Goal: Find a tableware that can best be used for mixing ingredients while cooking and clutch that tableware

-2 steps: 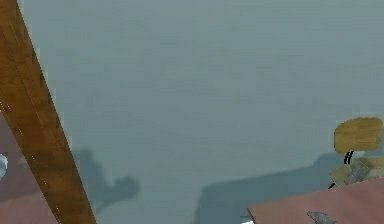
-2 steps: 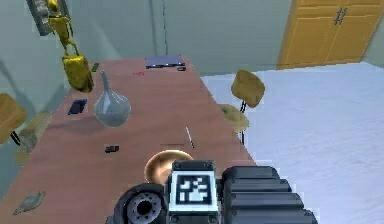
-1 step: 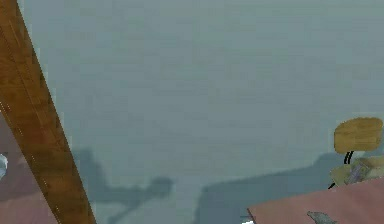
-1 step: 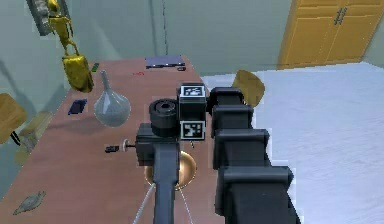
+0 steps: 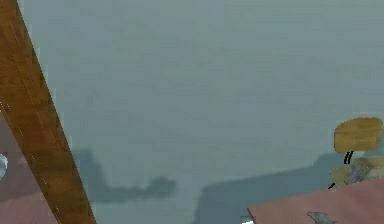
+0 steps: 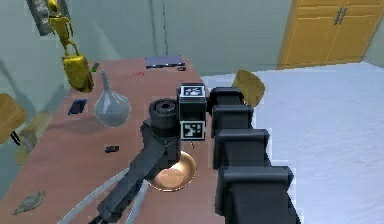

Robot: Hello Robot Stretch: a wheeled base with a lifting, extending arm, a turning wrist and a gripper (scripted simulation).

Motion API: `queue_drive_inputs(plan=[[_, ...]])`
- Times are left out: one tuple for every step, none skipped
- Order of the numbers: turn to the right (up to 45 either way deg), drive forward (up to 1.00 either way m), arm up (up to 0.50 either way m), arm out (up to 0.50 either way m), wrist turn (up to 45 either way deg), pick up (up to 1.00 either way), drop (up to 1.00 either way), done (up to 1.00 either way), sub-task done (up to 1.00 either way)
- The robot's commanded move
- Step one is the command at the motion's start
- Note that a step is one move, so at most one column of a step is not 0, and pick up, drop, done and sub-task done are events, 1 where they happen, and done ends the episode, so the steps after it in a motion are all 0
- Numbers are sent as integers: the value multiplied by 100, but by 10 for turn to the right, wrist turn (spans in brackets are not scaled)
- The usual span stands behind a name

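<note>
Bowl: a copper-brown bowl (image 6: 175, 177) lies on the near part of the table, close to its right edge and just left of the arm.
Gripper: the gripper (image 6: 135, 187) has its dark body over the table and reaches down toward the near left, with the bowl right beside it. I cannot tell whether it touches the bowl.
Gripper state: the bowl rests on the table at the gripper's far end, so I cannot tell whether it grips anything.
Arm: a dark square bar (image 6: 243, 150) rises from the bottom edge and has two white marker squares (image 6: 191, 110) at its far end.
Table: a long reddish-brown wooden table (image 6: 70, 160) runs from the near left to the far middle. One of its corners shows at the forward view's bottom right (image 5: 300, 205).
Vase: a grey flask-shaped vase (image 6: 110, 106) stands upright on the table, farther out than the gripper and to its left.
Small items: a flat dark object (image 6: 77, 106) lies left of the vase, and another dark flat object (image 6: 165, 63) lies at the far end.
Chairs: one wooden chair (image 6: 249, 87) stands at the table's far right side, and another wooden chair (image 5: 358, 135) shows at the forward view's right.
Cabinet: yellow wooden doors (image 6: 335, 32) stand at the far right.
Left edge ahead: a slanting brown wooden beam (image 5: 38, 120) stands against a grey-green wall (image 5: 200, 90).
</note>
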Motion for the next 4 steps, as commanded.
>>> queue_drive_inputs(plan=[[0, 0, 0, 0, 450, 0, 0, 0, 0], [0, 0, 0, 0, 450, 0, 0, 0, 0], [0, 0, 0, 0, 270, 0, 0, 0, 0], [0, 0, -26, 0, 0, 0, 0, 0, 0]])
